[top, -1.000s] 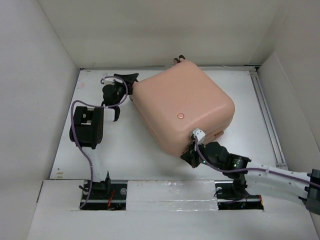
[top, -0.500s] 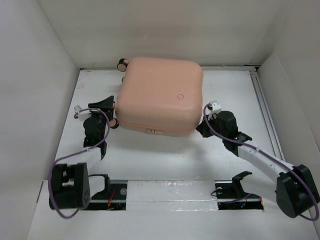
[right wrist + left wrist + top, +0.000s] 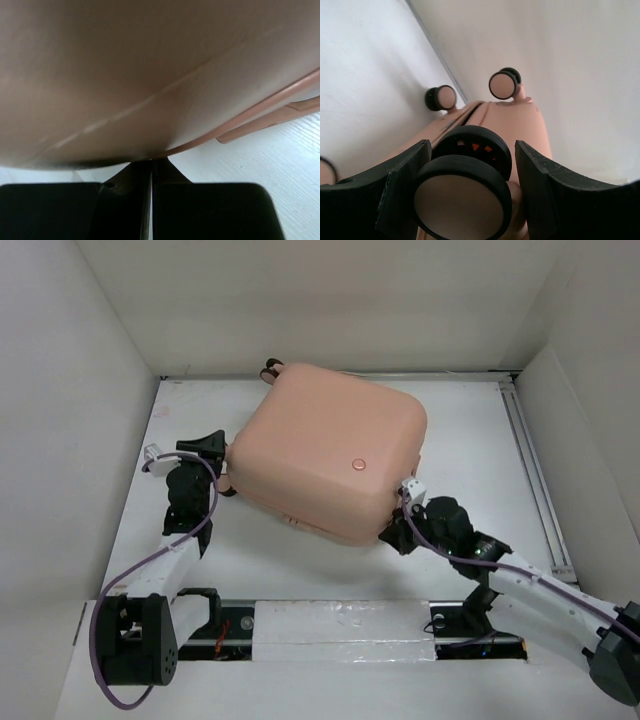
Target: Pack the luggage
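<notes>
The luggage is a closed salmon-pink hard-shell suitcase lying flat mid-table, turned at an angle. My left gripper is at its left side, shut on one black-rimmed pink wheel that fills the space between the fingers. In the left wrist view my left gripper faces along the shell, with two more wheels beyond. My right gripper is shut with nothing in it, its tips against the near right corner. In the right wrist view the right gripper sits just under the curved shell.
White walls box in the table on three sides; the left wall is near my left arm. A metal rail runs along the right edge. A pink seam or handle strip juts from the suitcase's lower edge.
The suitcase has turned and slid a little right and toward me. My right arm is still at its near right corner. The left gripper keeps its place at the wheel.
</notes>
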Controlling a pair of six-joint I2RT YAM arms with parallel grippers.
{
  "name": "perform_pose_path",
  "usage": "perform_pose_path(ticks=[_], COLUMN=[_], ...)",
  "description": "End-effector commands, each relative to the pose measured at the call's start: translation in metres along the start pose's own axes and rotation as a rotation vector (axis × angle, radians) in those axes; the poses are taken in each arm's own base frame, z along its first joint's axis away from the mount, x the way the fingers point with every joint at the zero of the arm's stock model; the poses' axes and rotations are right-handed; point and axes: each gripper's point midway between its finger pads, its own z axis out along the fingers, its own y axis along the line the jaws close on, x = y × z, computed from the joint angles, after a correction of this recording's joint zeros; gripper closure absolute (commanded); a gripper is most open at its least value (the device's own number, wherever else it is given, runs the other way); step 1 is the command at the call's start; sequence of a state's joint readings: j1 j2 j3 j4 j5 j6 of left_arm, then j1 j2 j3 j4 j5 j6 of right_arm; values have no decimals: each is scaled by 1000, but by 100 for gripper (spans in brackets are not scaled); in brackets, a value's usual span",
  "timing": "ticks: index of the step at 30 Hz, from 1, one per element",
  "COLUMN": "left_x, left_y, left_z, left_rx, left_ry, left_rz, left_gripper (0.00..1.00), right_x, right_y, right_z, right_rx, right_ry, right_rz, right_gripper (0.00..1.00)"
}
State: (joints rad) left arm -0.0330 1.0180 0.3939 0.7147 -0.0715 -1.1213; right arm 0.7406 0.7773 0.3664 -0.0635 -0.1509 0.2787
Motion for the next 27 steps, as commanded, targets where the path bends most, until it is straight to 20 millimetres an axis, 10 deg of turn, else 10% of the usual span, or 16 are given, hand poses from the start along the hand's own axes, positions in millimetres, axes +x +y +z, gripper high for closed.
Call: perform_pose_path(ticks=[1, 9, 11, 14, 15, 19, 23, 27], left_x=[38, 50, 56, 59, 59, 58, 62, 67], left_y=[-19, -8, -11, -5, -2, 1, 10, 14], left_z=[-16, -17, -19, -21, -23, -25, -28, -32], left_rx=[130, 106, 125, 117, 117, 107, 97, 100], left_ry=[165, 206, 240, 244, 244, 238, 243, 266], left_rz=[103, 117, 105, 105, 115, 115, 88, 74], left_gripper=[100, 100, 100, 100, 100, 100, 100, 100], right_x=[-92, -253, -257, -210, -148, -61, -90, -118], right_y=[24, -22, -36, -33, -37, 12, 68, 73], right_z=[3, 17, 31, 21, 29, 6, 3, 40], right_rx=[-143, -138, -122, -117, -72, -182, -288, -214], right_ry=[-217, -405, -384, -333, -239, -230, -347, -290], right_rz=[-73, -114, -81, -53, -5, 115, 103, -16], right_gripper=[100, 100, 100, 100, 100, 100, 100, 100])
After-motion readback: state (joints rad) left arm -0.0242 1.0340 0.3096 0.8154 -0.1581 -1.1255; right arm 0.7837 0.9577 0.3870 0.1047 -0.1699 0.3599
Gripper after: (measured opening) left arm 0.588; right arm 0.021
